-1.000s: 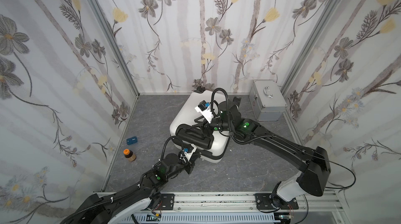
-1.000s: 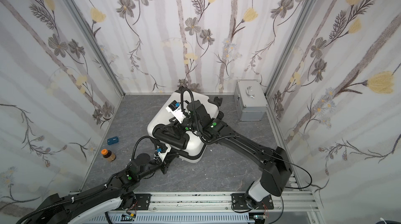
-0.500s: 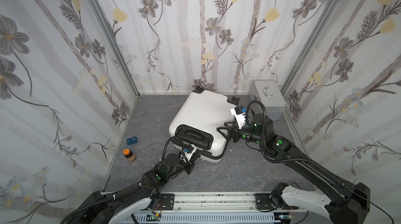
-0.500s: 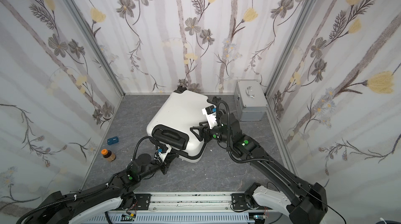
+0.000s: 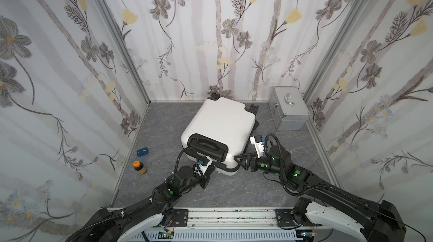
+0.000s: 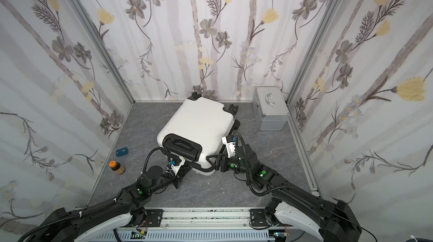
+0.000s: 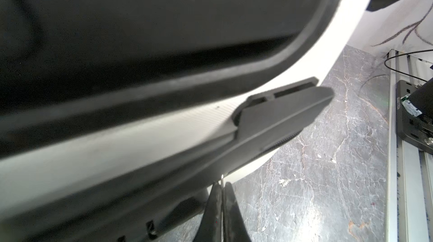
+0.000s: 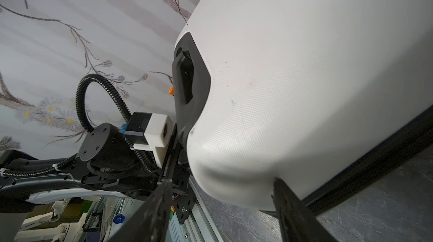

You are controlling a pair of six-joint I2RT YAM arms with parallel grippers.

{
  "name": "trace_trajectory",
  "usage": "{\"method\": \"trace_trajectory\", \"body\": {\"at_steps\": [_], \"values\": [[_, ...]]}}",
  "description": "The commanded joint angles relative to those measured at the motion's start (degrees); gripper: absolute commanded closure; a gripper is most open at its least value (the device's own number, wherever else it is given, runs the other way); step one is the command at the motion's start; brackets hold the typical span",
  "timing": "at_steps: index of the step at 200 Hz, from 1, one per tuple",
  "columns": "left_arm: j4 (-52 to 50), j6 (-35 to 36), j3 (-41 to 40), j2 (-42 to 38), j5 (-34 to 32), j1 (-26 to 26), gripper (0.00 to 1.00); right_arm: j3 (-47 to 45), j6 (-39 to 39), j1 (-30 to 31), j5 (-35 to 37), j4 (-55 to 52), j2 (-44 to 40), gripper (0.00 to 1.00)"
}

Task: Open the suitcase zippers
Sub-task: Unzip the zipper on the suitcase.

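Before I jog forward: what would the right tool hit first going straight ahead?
Most likely the suitcase's rounded white corner, which sits between the right tool's open jaws; the gap looks small, depth unclear.

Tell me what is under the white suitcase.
Only the grey marbled floor shows around the suitcase, which lies on it. Its own body covers the floor directly beneath, so whether anything is under it cannot be seen.
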Motion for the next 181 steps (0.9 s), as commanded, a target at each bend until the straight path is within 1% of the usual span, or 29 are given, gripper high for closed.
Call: {"method": "trace_trajectory", "body": {"at_steps": [1,13,27,51,80,115,144,160,181], "values": [[-0.3,0.7,0.5,-1.1,3.5,-0.1,1.0,0.1,2.4,1.5,-1.0,9.5,2.9,0.43],[-0.4,0.3,0.4,-1.9,3.8,-0.2,1.0,0.8,2.2,2.2,-1.4,10.4,4.7,0.47],[-0.4,-0.1,0.4,-2.7,4.1,-0.2,1.0,1.5,2.0,3.0,-1.8,11.7,6.4,0.49],[-0.5,0.4,1.0,-3.0,5.1,-0.3,1.0,1.9,2.3,4.0,-1.7,15.6,8.7,0.5],[0.8,0.2,2.9,-1.2,6.4,-0.6,1.0,4.0,2.1,4.9,-1.7,18.1,12.1,0.5],[3.2,0.4,6.0,3.0,6.4,-2.6,1.0,6.1,1.9,5.8,-1.2,21.6,15.8,0.52],[7.7,-0.2,7.8,7.8,3.2,-5.2,1.0,6.7,1.9,6.1,-0.5,23.8,17.8,0.52],[8.9,-0.8,9.3,10.8,1.8,-6.3,1.0,6.0,1.4,6.0,0.7,24.0,17.2,0.5],[8.7,-1.4,12.0,14.3,2.3,-7.2,1.0,4.5,-0.2,5.9,2.6,23.7,14.2,0.47]]}}
